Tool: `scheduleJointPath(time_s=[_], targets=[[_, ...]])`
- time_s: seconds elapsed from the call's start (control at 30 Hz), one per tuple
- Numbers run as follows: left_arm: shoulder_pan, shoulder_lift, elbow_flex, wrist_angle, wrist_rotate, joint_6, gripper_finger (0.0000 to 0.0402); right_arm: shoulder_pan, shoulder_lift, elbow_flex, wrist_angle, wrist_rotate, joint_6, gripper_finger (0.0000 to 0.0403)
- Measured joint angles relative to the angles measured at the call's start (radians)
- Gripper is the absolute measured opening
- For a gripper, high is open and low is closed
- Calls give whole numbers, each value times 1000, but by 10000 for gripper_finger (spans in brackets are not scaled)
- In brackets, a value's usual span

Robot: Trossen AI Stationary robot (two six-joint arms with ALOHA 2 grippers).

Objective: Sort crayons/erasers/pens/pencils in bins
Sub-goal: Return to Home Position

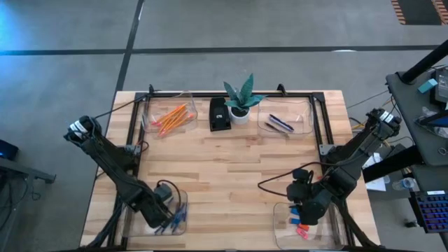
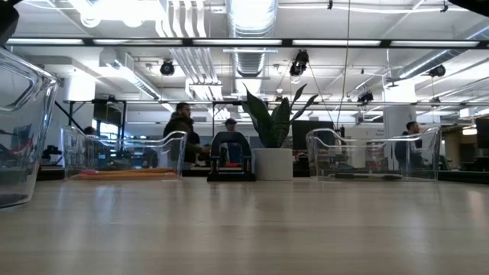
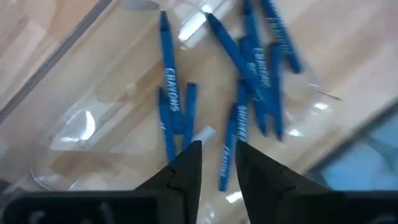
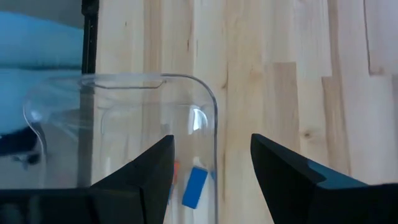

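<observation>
1. My left gripper (image 3: 214, 163) hangs over the crayon bin (image 1: 179, 225), fingers a narrow gap apart and holding nothing that I can see. The crayons (image 3: 249, 74) lie loose in the bin straight below and just ahead of it.
2. My right gripper (image 4: 211, 163) hangs over the corner of the eraser bin (image 4: 208, 106), fingers wide apart and empty. A blue eraser (image 4: 195, 186) and a bit of red one lie in the bin below, between my fingers.
3. Far ahead of both grippers, across the surface (image 1: 231, 168), the pencils (image 1: 170, 117) lie in one bin and the pens (image 1: 280, 123) in another, with a plant (image 1: 240, 98) and a black box (image 1: 220, 114) between those bins.
4. I see no stray pieces on the bare surface, so I judge the sorting done or nearly done; what may remain is pulling both arms back.
</observation>
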Motion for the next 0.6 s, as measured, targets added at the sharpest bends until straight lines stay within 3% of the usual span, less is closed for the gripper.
scheduleJointPath(time_s=[0.1, 0.17, 0.37, 0.6], targets=[[0, -51, 16, -8, -22, 18, 85, 0, -2, 0, 0, 1, -87, 203], [0, -95, 25, -16, -89, 60, 85, -5, -9, -1, -1, 7, -151, 203], [0, -281, 26, -16, -454, 277, 86, -58, -113, -34, 2, 50, -285, 203], [5, -479, 21, 7, -807, 668, 86, -140, -376, -192, 150, 54, -373, 203]])
